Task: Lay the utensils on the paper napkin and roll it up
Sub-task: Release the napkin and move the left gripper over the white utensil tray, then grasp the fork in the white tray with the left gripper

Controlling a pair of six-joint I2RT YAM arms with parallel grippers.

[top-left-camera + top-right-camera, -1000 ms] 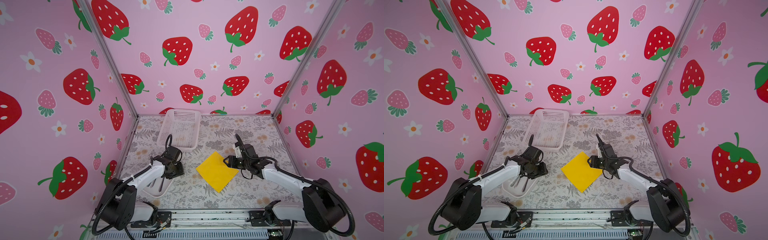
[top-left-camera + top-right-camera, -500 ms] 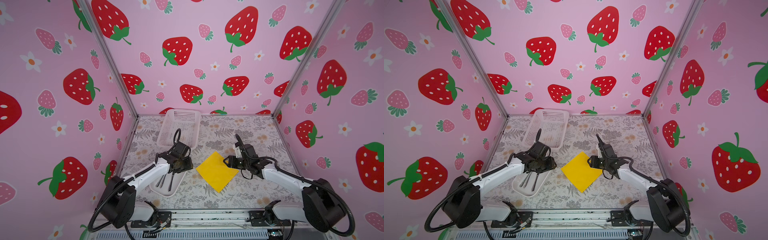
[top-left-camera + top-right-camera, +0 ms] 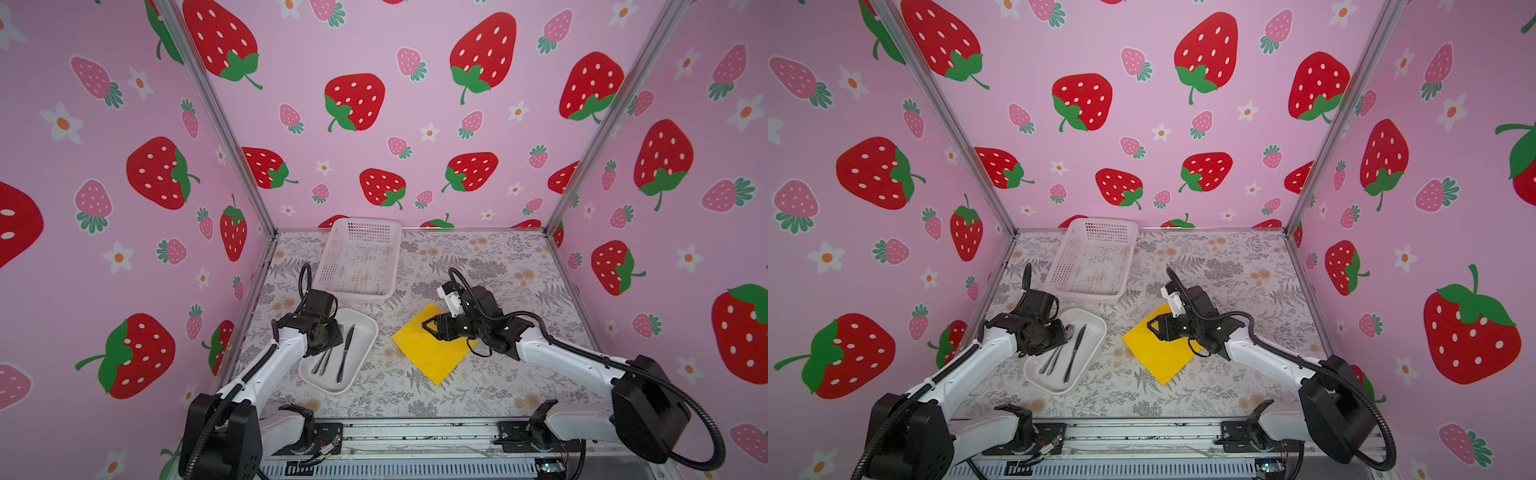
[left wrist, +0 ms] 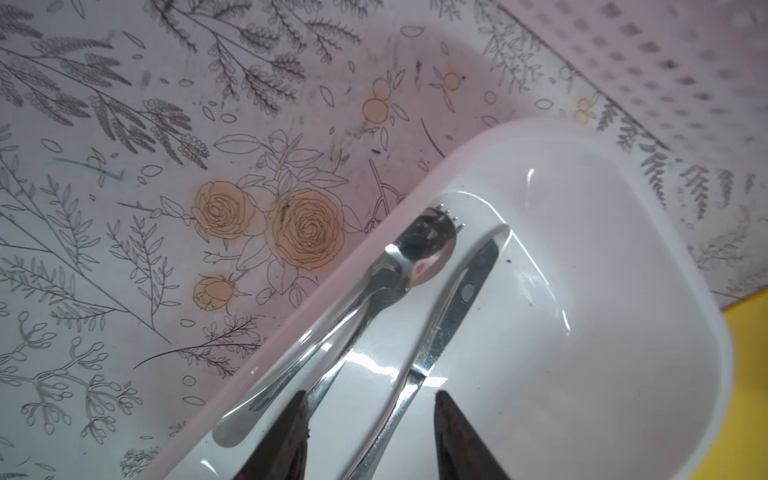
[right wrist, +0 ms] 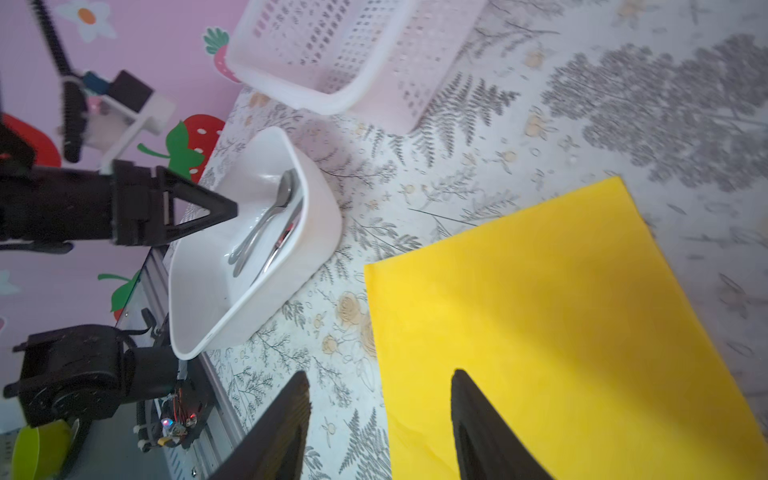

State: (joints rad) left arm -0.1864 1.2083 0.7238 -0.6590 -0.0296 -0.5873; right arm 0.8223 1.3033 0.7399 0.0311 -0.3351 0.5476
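The utensils, a knife (image 3: 345, 353) (image 3: 1074, 353) and a spoon lying over a fork (image 4: 415, 253), lie in a white tray (image 3: 362, 332) (image 3: 1094, 330). My left gripper (image 3: 328, 337) (image 3: 1059, 334) (image 4: 370, 395) hangs open low over the tray. Its fingers stand either side of the knife handle without touching it. The paper napkin (image 3: 432, 353) (image 3: 1158, 353) (image 5: 540, 311) lies flat and unrolled, right of the tray. My right gripper (image 3: 428, 326) (image 3: 1152, 326) (image 5: 379, 374) is open over the napkin's far left edge, holding nothing.
A white perforated basket (image 3: 357, 257) (image 3: 1092, 257) (image 5: 332, 54) stands behind the tray, near the back wall. Pink strawberry walls close in the left, back and right sides. A metal rail (image 3: 415, 432) runs along the table's front edge.
My left gripper swung right toward the napkin, then came back left over the tray and utensils. The right arm has risen and moved left, and the napkin has stayed where it was.
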